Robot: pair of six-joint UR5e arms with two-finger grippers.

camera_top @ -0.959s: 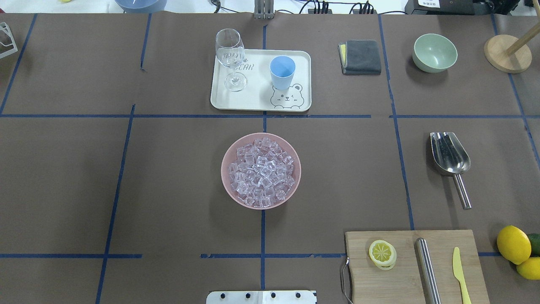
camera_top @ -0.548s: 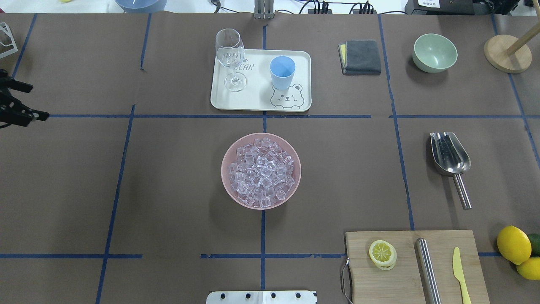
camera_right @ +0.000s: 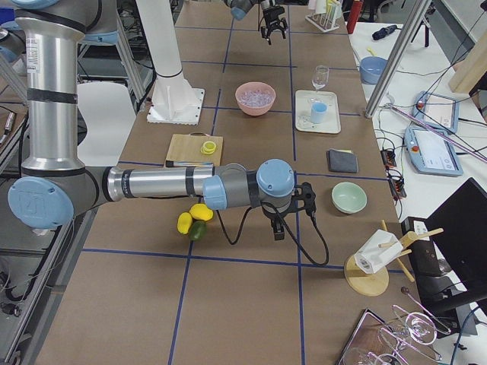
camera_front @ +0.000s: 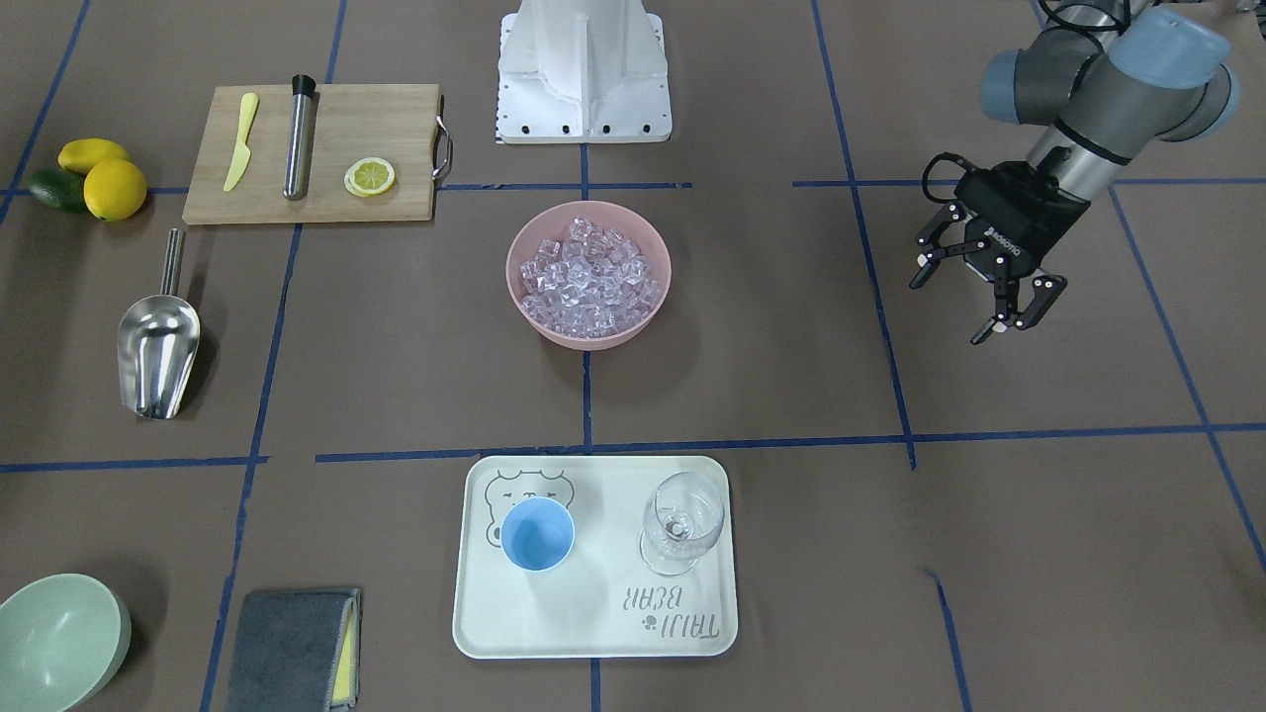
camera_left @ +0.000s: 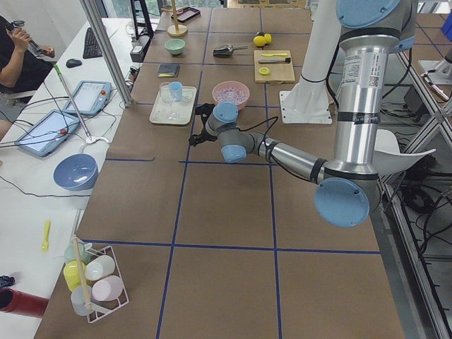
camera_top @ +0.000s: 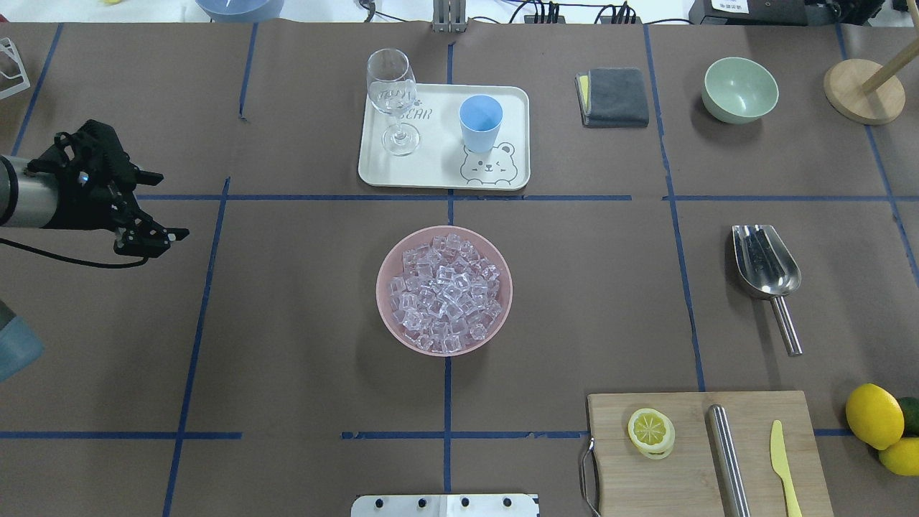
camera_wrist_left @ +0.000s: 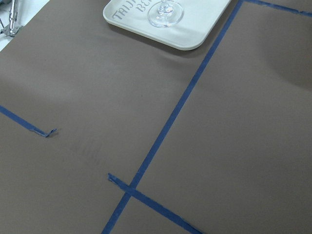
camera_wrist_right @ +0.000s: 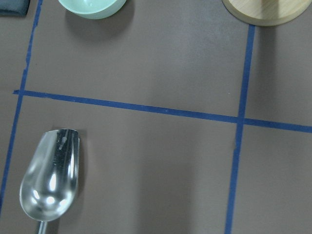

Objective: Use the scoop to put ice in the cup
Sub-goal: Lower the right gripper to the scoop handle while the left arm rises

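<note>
**Scoop lies alone on the bench, the cup is empty**

The shiny stainless-steel scoop with a thin rod handle (camera_top: 765,262) lies flat on the brown bench (camera_top: 287,323), on the robot's right side. Nothing touches it. Its handle points toward the wooden cutting board (camera_top: 689,459) that is near the robot's base. The right wrist camera looks down on the trough of the scoop, with the pale green round bowl (camera_wrist_right: 91,6) farther off.

The right end effector (camera_right: 293,223) shows only in the side view from the right end of the bench. From there I can tell that its fingers are wide apart.

The left end effector (camera_top: 161,205) hovers over the left part of the bench. Its two black fingers are spread wide and nothing is between them. It is well apart from every object.

The small clear ice cubes (camera_top: 445,291) are heaped in the round pink bowl (camera_top: 378,291) at the middle of the bench. Beyond it the small light-blue round cup (camera_top: 480,122) stands upright on the cream rectangular tray (camera_top: 438,169), beside a clear stemmed wine glass (camera_top: 391,90). The front view looks into the cup, and the inside is bare
</note>
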